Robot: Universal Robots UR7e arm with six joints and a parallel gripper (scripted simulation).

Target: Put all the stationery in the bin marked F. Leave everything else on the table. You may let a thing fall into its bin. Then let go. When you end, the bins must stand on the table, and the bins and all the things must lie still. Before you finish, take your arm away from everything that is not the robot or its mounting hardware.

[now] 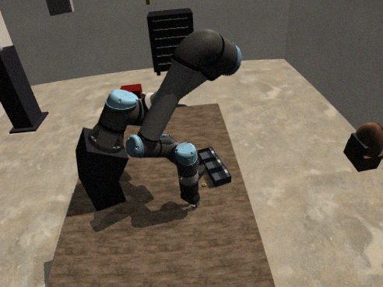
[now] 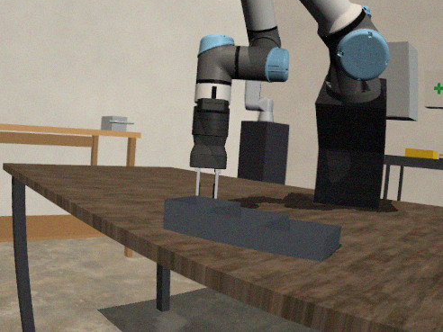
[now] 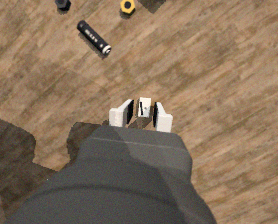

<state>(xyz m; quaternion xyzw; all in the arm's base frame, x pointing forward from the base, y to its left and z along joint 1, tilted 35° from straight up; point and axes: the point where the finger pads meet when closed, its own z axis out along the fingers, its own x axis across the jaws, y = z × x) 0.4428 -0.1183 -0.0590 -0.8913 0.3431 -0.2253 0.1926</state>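
fingers of the gripper [image 3: 141, 116] stand partly open, about half way, and hold nothing. they point straight down, low over the table [image 1: 163, 233]. in the wrist view a small white block with a dark mark, maybe an eraser [image 3: 144, 106], lies on the wood right between the two white fingertips. whether the tips touch it cannot be told.

further out in that view, at about 11 o'clock from the gripper, lies a black battery [image 3: 94, 37] with a white end. past it sit a yellow nut [image 3: 127, 6] at 12 o'clock and a dark nut [image 3: 62, 4] further toward 11 o'clock. those look like things to leave alone.

seen from the top, the dark row of bins [image 1: 214, 166] stands at about 1 o'clock from the gripper, near it. which bin is marked f cannot be read.

the little block looks light and small. if it is an eraser, it would be a bit soft and not slippery, and it would not break. a good hold would be on its two long flat sides, near the middle, so it does not twist or pop out when the fingers squeeze.
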